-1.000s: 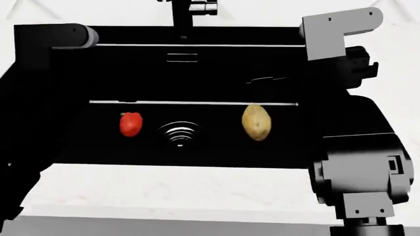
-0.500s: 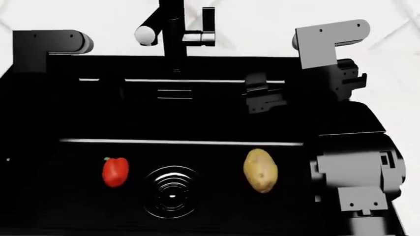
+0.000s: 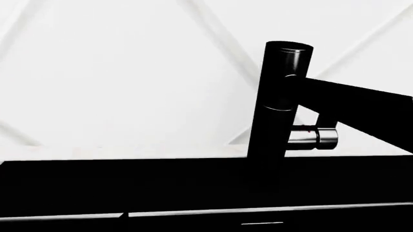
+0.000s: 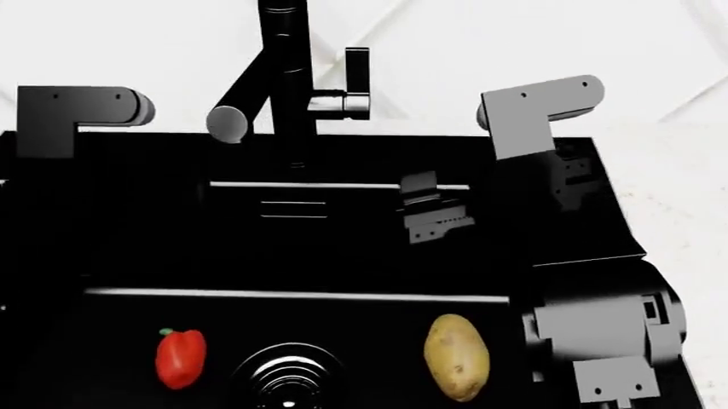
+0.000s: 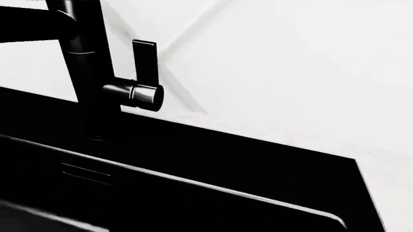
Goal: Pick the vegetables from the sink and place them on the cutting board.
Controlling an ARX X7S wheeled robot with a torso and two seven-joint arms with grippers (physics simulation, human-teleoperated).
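In the head view a small red bell pepper (image 4: 180,358) lies on the floor of the black sink (image 4: 341,264), left of the round ribbed drain (image 4: 286,379). The speckled potato (image 4: 458,356) lies right of the drain. My right gripper (image 4: 436,211) hangs over the sink's back half, well above and behind the potato, its two grey fingers apart and empty. My left arm's bracket (image 4: 68,111) shows at the back left, but its gripper is lost against the black basin. Both wrist views show only the faucet and the sink rim. The cutting board is out of view.
The dark faucet (image 4: 285,85) stands at the sink's back edge between the two arms, its spout (image 4: 230,122) angled left and its lever (image 4: 356,81) to the right. White counter (image 4: 671,170) and a white wall surround the sink. The faucet (image 3: 279,101) and the lever (image 5: 145,63) sit close to both wrists.
The head view has tilted up: pepper, potato and drain slid down the picture and the faucet came fully into view. Both arms stay over the sink's back half. The vegetables have not moved.
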